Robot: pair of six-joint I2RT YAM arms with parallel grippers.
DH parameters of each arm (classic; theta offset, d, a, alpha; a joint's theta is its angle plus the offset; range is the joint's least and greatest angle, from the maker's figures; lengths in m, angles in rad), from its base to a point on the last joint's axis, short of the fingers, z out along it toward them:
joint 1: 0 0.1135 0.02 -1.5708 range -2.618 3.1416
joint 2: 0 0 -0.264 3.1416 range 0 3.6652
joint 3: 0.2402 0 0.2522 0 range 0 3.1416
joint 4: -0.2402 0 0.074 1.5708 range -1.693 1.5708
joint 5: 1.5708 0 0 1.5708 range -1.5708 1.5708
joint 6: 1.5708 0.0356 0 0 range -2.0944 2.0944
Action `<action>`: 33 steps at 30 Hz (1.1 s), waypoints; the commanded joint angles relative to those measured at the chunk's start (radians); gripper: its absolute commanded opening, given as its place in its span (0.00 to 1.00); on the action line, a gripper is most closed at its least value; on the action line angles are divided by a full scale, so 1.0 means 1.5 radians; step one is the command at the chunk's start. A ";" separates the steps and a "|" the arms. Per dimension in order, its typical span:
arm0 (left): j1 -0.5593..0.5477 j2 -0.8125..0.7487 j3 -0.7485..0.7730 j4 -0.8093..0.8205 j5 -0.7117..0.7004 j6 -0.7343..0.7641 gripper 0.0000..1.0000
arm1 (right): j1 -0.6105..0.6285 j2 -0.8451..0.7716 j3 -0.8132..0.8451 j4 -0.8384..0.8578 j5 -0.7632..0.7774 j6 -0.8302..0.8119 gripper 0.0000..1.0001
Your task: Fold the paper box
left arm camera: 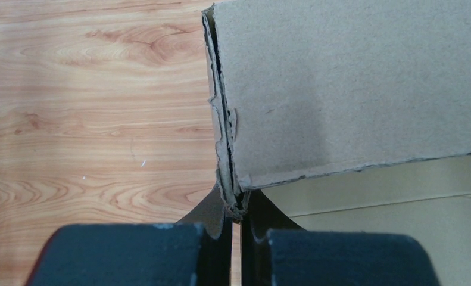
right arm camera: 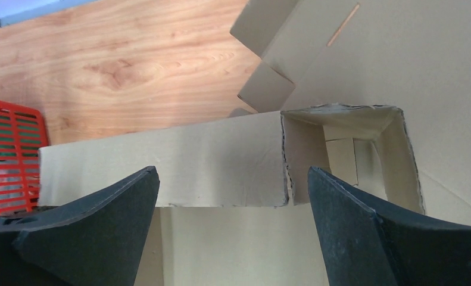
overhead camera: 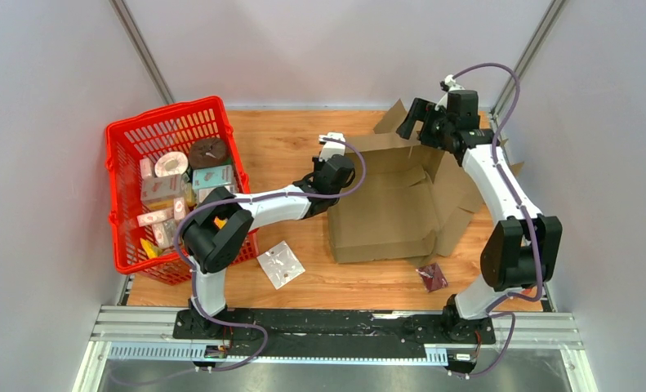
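Left gripper (left arm camera: 235, 227) pinched the left wall edge of the paper box (overhead camera: 385, 214); right gripper (right arm camera: 233, 176) hung wide open over its far wall. Its light cardboard looked bendable, best gripped near creases.

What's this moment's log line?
left hand: shut on paper box wall edge | right hand: open, empty, at far wall | fold: unfinished

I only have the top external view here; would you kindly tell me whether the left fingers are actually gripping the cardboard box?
Observer: Yes. The left wrist view shows the left fingers shut on a ragged corner edge of the cardboard box.
Operator: Thank you. Are the right fingers holding anything?
Observer: No. The right wrist view shows the right fingers spread wide with nothing between them, facing a raised box wall.
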 commanded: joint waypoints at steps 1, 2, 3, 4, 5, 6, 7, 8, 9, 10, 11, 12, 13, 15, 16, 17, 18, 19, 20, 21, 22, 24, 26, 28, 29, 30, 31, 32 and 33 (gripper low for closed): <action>-0.002 -0.026 -0.008 -0.012 0.031 0.005 0.00 | -0.005 0.020 0.031 -0.021 0.006 0.007 0.97; -0.002 -0.026 -0.009 -0.012 0.031 0.005 0.00 | -0.007 0.029 0.033 -0.032 0.007 0.014 0.94; -0.002 -0.025 -0.008 -0.013 0.032 0.004 0.00 | -0.012 0.035 0.031 -0.034 0.007 0.019 0.91; -0.002 -0.026 -0.008 -0.014 0.033 0.004 0.00 | -0.014 0.037 0.023 -0.027 -0.033 0.030 0.89; -0.002 -0.028 -0.007 -0.016 0.034 0.004 0.00 | -0.028 0.037 0.011 0.004 -0.066 0.071 0.83; -0.002 -0.029 -0.008 -0.015 0.035 0.004 0.00 | -0.036 0.035 -0.019 0.025 -0.129 0.100 0.79; -0.002 -0.031 -0.008 -0.015 0.037 0.004 0.00 | -0.045 0.032 -0.033 0.072 -0.163 0.124 0.69; -0.002 -0.030 -0.008 -0.015 0.037 0.004 0.00 | -0.055 0.027 -0.053 0.100 -0.192 0.150 0.64; -0.002 -0.030 -0.007 -0.013 0.037 0.005 0.00 | -0.076 0.014 -0.087 0.133 -0.212 0.205 0.59; -0.002 -0.029 -0.007 -0.013 0.039 0.006 0.00 | -0.082 0.007 -0.107 0.192 -0.234 0.227 0.47; -0.002 -0.028 -0.006 -0.013 0.040 0.005 0.00 | -0.092 0.002 -0.119 0.211 -0.238 0.248 0.40; -0.003 -0.026 -0.005 -0.014 0.040 0.004 0.00 | -0.096 0.000 -0.133 0.223 -0.237 0.269 0.34; -0.002 -0.025 -0.004 -0.015 0.045 0.001 0.00 | -0.099 0.001 -0.136 0.228 -0.236 0.276 0.19; -0.002 -0.023 -0.004 -0.017 0.048 -0.001 0.00 | -0.107 0.006 -0.143 0.239 -0.245 0.288 0.07; -0.002 -0.022 -0.004 -0.017 0.048 -0.003 0.00 | -0.110 0.010 -0.155 0.258 -0.250 0.304 0.00; -0.003 -0.023 -0.004 -0.019 0.048 -0.003 0.00 | -0.115 0.011 -0.162 0.268 -0.252 0.310 0.00; -0.002 -0.024 -0.005 -0.019 0.048 -0.004 0.00 | -0.116 0.009 -0.168 0.276 -0.247 0.310 0.00; -0.002 -0.025 -0.006 -0.019 0.047 -0.005 0.00 | -0.116 0.008 -0.168 0.271 -0.242 0.294 0.00; -0.002 -0.026 -0.007 -0.019 0.047 -0.005 0.00 | -0.116 0.006 -0.162 0.256 -0.237 0.276 0.05; -0.002 -0.026 -0.007 -0.019 0.045 -0.006 0.00 | -0.116 0.006 -0.154 0.233 -0.217 0.259 0.17; -0.002 -0.027 -0.008 -0.019 0.044 -0.006 0.00 | -0.115 0.001 -0.146 0.186 -0.203 0.241 0.49; -0.002 -0.029 -0.008 -0.018 0.041 -0.006 0.00 | -0.114 -0.033 -0.151 0.154 -0.151 0.189 0.71; -0.002 -0.028 -0.008 -0.019 0.038 -0.006 0.00 | -0.105 -0.088 -0.176 0.113 -0.102 0.137 0.82; -0.002 -0.028 -0.008 -0.021 0.035 -0.008 0.00 | -0.097 -0.124 -0.202 0.082 -0.015 0.116 0.85; -0.001 -0.028 -0.008 -0.020 0.035 -0.009 0.00 | -0.095 -0.147 -0.225 0.082 0.009 0.106 0.85; -0.001 -0.027 -0.008 -0.020 0.035 -0.010 0.00 | -0.091 -0.186 -0.274 0.089 0.053 0.105 0.85; -0.001 -0.027 -0.007 -0.020 0.035 -0.010 0.00 | -0.084 -0.209 -0.307 0.115 0.069 0.106 0.84; 0.001 -0.029 -0.007 -0.020 0.036 -0.011 0.00 | -0.080 -0.227 -0.336 0.131 0.083 0.108 0.82; 0.001 -0.027 -0.007 -0.022 0.038 -0.010 0.00 | -0.077 -0.258 -0.392 0.145 0.118 0.119 0.80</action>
